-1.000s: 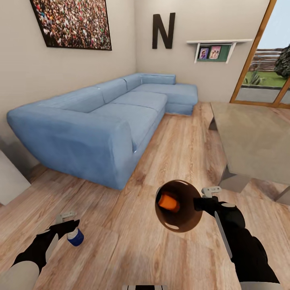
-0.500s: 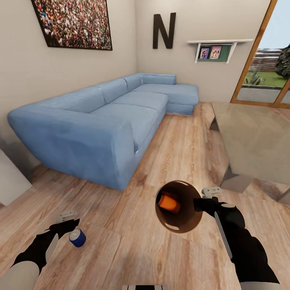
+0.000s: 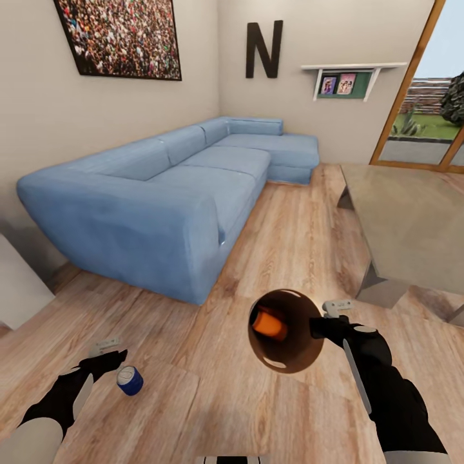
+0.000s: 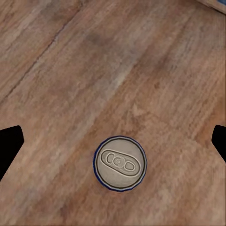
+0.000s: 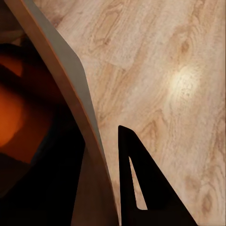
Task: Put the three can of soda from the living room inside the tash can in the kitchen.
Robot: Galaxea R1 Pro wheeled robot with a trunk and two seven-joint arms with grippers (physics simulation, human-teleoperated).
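Observation:
The dark blue soda can (image 3: 130,380) sits upright with its silver top (image 4: 120,163) up, on the wooden floor. It is apart from my left gripper (image 3: 111,352), which is open, its fingers (image 4: 12,141) spread wide on either side above the can. My right gripper (image 3: 325,317) is shut on the rim of the copper-brown trash can (image 3: 290,354), held tilted above the floor. An orange soda can (image 3: 269,323) lies inside it. The right wrist view shows the bin's rim (image 5: 70,80) beside one finger (image 5: 141,188). The bin's dark inside hides any second orange can.
The light-blue corner sofa (image 3: 161,193) fills the left and back of the living room. A glass-topped low table (image 3: 412,225) stands at the right. The crowd photo (image 3: 122,35) and black letter N (image 3: 263,48) hang on the walls. Wooden floor (image 3: 283,225) runs between sofa and table.
The blue can now shows a little further right of my left gripper. The left fingers have stayed open. The view has shifted slightly; the right arm and bin hold still.

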